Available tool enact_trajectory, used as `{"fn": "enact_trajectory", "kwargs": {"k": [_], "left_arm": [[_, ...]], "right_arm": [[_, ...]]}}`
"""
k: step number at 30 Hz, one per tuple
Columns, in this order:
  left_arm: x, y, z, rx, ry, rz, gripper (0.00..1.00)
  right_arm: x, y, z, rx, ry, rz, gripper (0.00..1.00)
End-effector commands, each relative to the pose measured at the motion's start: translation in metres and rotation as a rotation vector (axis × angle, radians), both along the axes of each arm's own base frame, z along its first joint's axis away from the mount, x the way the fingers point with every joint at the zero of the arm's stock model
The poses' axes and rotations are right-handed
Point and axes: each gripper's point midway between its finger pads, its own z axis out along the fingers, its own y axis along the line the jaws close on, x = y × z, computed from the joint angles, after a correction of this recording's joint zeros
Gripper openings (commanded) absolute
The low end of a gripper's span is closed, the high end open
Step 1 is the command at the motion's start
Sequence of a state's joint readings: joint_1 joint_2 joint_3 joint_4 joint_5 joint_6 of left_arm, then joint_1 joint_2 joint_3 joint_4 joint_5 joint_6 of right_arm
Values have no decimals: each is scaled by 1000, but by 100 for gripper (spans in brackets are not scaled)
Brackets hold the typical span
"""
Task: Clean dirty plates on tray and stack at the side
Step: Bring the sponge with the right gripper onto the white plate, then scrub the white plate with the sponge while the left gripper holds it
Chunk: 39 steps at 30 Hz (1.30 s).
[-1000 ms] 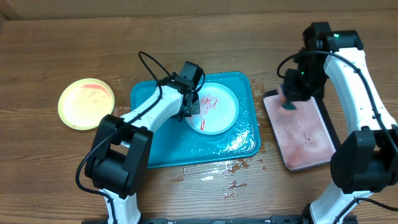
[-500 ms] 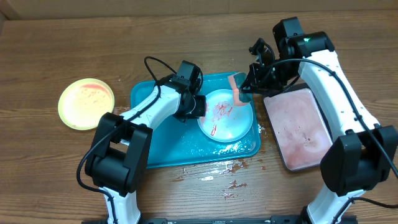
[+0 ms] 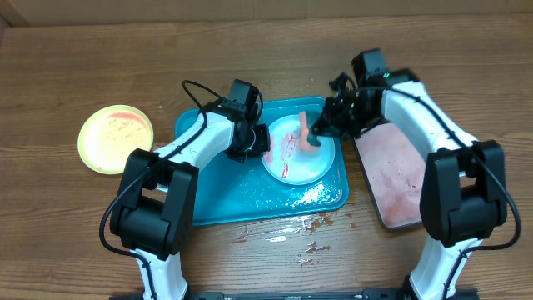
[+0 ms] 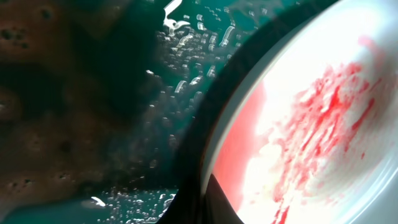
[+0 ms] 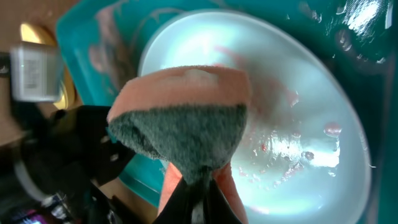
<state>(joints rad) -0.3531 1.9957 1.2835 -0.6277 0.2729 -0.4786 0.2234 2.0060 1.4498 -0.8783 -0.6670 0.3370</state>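
- Light-blue plate [image 3: 293, 165] lies in the right half of the teal tray [image 3: 221, 192], streaked with red-orange sauce [image 4: 323, 118] across its left and middle (the left wrist view shows the smear thick and wet).
- The left claw [image 3: 256, 143] sits at the plate's left rim and is clenched on that rim. A dark finger runs along the edge in its wrist view.
- The right claw [image 3: 323, 132] is grasping a sponge [image 3: 306, 133], which is orange-pink with a dark green scouring face.
- The sponge is held over the far part of the plate. I cannot tell whether it touches the surface.
- In the right wrist view, the part of the plate around the sponge is wet and shiny, with only faint pink traces.
- The tray floor is wet, with droplets and foam toward its near right corner.
- A yellow-green plate [image 3: 116, 139] rests on the desk [image 3: 75, 58], well to the left of the tray, with a faint orange smear on it.
- A black-rimmed tray [image 3: 404, 179] with a pinkish inside lies on the desk just right of the teal tray.
- Red spatters [image 3: 310, 247] dot the desk just beyond the teal tray's near edge.
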Motion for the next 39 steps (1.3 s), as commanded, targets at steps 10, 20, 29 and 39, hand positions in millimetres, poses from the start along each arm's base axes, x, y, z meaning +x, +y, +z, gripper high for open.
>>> {"fn": "enact_trajectory", "kwargs": {"k": [10,20,29,39], "left_arm": [[-6,20,-23,76,61,108,4],[-13,22,-24,88,88,107,4],[-14,23,-25,95,91,97,4],[-16,24,-25,100,98,90,4]], "right_arm": [[-47,80,-52,38,211,-192,4],[-30,46,-72,-133,221,-406,4],[-22,-25,-89,-308,252,-560,4],[-21,-65,-93,-372,225,-511,4]]}}
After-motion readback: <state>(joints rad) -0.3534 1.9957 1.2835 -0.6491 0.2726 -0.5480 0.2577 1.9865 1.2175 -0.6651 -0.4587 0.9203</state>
